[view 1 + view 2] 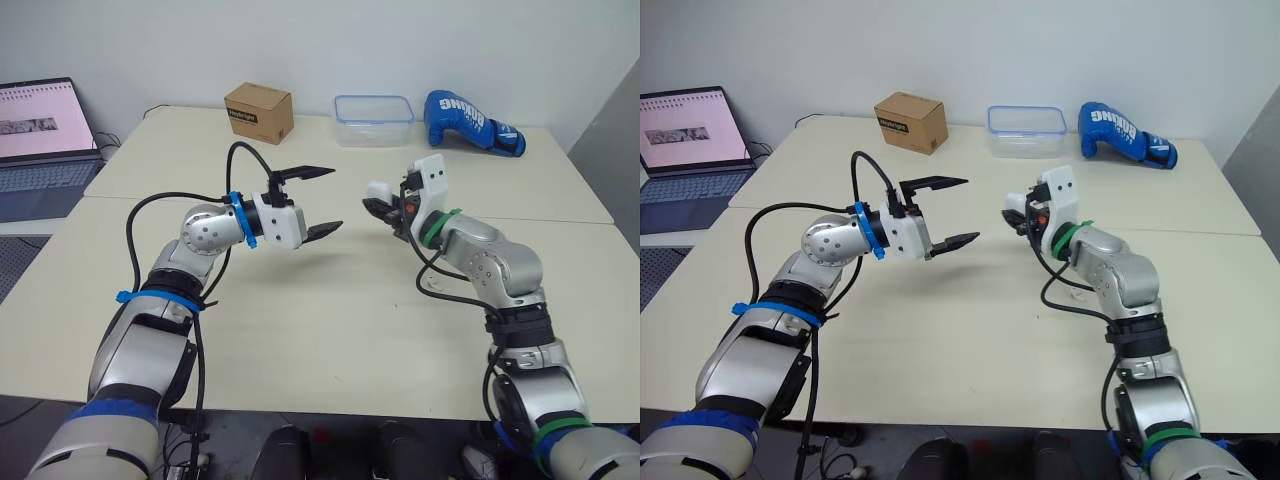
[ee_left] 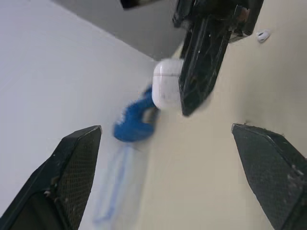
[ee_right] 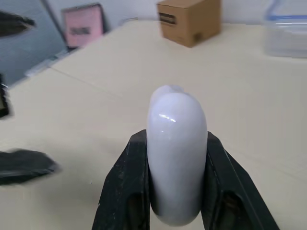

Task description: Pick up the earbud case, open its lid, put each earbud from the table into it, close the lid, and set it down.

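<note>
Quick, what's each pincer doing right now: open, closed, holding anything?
Left pincer: open, holding nothing.
Right pincer: closed on the earbud case.

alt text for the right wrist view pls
The right gripper clamps a glossy white rounded plastic earbud case between its two black fingers. Behind it, a beige table carries a brown cardboard box and a clear plastic container.

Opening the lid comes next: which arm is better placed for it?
Left. The right gripper is shut on the earbud case, while the left gripper is open, empty and faces it.
</note>
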You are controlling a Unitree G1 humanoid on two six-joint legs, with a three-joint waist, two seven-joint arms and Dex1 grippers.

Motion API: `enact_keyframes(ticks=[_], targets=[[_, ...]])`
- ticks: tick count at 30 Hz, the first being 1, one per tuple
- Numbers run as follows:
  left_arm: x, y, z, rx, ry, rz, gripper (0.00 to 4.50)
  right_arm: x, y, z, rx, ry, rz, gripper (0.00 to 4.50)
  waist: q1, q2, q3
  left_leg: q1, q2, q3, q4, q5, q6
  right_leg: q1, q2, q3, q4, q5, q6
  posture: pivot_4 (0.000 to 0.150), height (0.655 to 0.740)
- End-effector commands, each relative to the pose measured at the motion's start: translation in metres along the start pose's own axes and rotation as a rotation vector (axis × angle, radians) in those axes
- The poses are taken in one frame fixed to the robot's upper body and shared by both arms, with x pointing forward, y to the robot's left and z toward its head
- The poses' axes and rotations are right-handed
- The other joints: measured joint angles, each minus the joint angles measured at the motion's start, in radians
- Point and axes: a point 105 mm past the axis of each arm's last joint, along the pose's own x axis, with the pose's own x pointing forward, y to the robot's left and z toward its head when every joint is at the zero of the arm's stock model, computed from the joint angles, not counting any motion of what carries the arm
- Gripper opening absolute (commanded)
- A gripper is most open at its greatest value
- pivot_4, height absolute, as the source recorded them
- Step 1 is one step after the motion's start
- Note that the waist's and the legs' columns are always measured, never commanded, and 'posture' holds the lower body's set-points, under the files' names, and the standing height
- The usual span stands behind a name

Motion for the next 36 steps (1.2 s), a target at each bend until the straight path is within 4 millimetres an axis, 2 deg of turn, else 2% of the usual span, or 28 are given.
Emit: enact_keyframes(ticks=[1, 3, 7, 15, 20, 34, 36], targets=[[-0.002, 0.008, 0.014, -0.228, -0.036, -0.066, 3.94, 0.001, 0.027, 0.010, -0.288, -0.009, 0.115, 0.84, -0.007, 0.000, 0.000, 0.000, 0.000, 0.000, 0.000, 0.000, 0.000, 0.000, 0.000, 0.000, 0.000, 0.000, 0.000, 0.150, 0.7400], [-0.004, 0.009, 0.016, -0.298, -0.021, -0.110, 3.32, 0.000, 0.037, 0.008, -0.395, 0.010, 0.175, 0.84, -0.017, 0.000, 0.000, 0.000, 0.000, -0.001, 0.000, 0.000, 0.000, 0.000, 0.002, 0.000, 0.000, 0.000, 0.000, 0.150, 0.7400], [-0.006, 0.013, 0.012, -0.309, 0.053, -0.157, 2.04, -0.003, 0.056, 0.005, -0.571, 0.050, 0.293, 0.84, -0.020, 0.000, 0.000, 0.000, 0.001, -0.003, 0.000, 0.000, 0.000, 0.000, 0.006, 0.001, 0.000, 0.000, 0.000, 0.150, 0.7400], [-0.003, 0.006, 0.016, -0.295, 0.060, -0.260, 2.04, -0.004, 0.072, 0.013, -0.678, 0.042, 0.364, 0.84, -0.016, 0.000, 0.000, -0.001, 0.000, -0.004, 0.001, 0.000, 0.000, 0.000, 0.007, 0.001, -0.001, 0.000, 0.000, 0.150, 0.7400], [-0.003, 0.002, 0.019, -0.283, 0.056, -0.313, 2.04, -0.003, 0.073, 0.013, -0.726, 0.049, 0.367, 0.84, -0.016, 0.000, 0.000, -0.001, 0.000, -0.004, 0.001, 0.000, 0.000, 0.000, 0.007, 0.001, -0.001, 0.000, 0.000, 0.150, 0.7400], [0.009, -0.004, 0.019, -0.233, 0.051, -0.342, 2.04, -0.001, 0.085, 0.018, -0.773, 0.024, 0.392, 0.84, -0.015, 0.000, 0.000, -0.001, 0.000, -0.004, 0.001, 0.000, 0.000, 0.001, 0.006, 0.001, 0.000, 0.000, 0.000, 0.150, 0.7400], [0.010, -0.005, 0.021, -0.230, 0.038, -0.349, 1.67, 0.000, 0.087, 0.018, -0.774, 0.024, 0.397, 0.84, -0.015, 0.000, 0.000, -0.001, 0.000, -0.004, 0.001, 0.000, 0.000, 0.000, 0.006, 0.001, 0.000, 0.000, 0.000, 0.150, 0.7400]])
